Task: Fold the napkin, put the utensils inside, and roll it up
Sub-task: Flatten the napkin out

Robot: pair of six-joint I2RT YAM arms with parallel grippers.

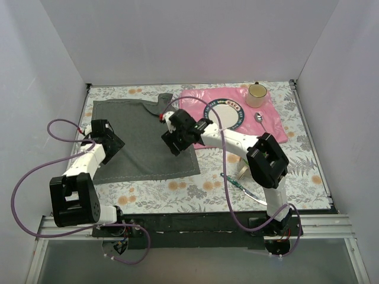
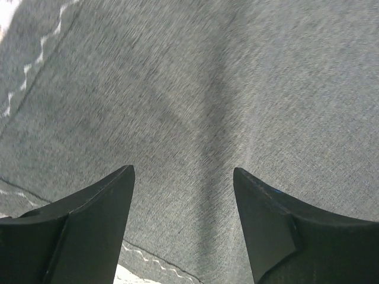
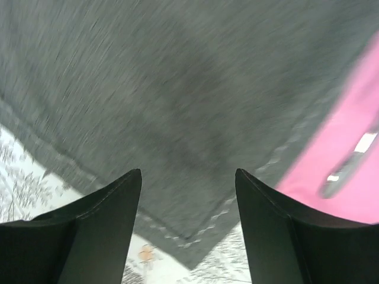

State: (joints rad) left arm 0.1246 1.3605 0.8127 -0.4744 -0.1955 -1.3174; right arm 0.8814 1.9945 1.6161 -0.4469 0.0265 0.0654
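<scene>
Napkin (image 1: 142, 139), dark grey, lies spread on the flowered tabletop (image 1: 177, 192) while the left tool (image 2: 183, 177) and right tool (image 3: 188, 177) hover open above it, gripping nothing.

dk grey napkin (image 1: 142, 137), pink mat (image 1: 276, 118), floral-print tablecloth (image 1: 177, 193), cup (image 1: 256, 93) prob. cream

one each: napkin (image 1: 142, 139), placemat (image 1: 274, 112), plate (image 1: 231, 111), cup (image 1: 256, 94), spoon (image 1: 259, 118)
</scene>
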